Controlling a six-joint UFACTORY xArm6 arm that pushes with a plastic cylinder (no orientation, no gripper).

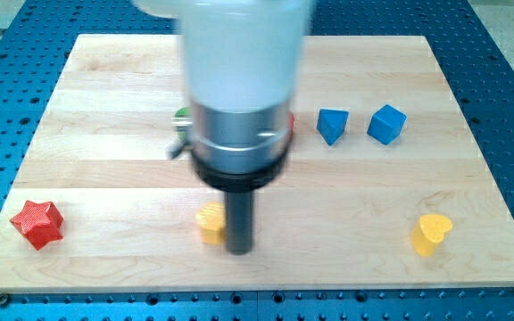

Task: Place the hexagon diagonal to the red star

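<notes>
A red star (37,223) lies near the board's bottom-left corner. A yellow block (210,222), probably the hexagon, lies at the bottom centre, partly hidden by my rod. My tip (239,249) rests on the board touching the yellow block's right side. The arm's wide white and black body (239,98) covers the board's middle.
A yellow heart (430,234) lies at the bottom right. A blue wedge-like block (332,125) and a blue cube (386,124) sit at the upper right. A green block (182,115) and a red block (291,125) peek out from behind the arm. The wooden board (105,89) ends on a blue perforated table.
</notes>
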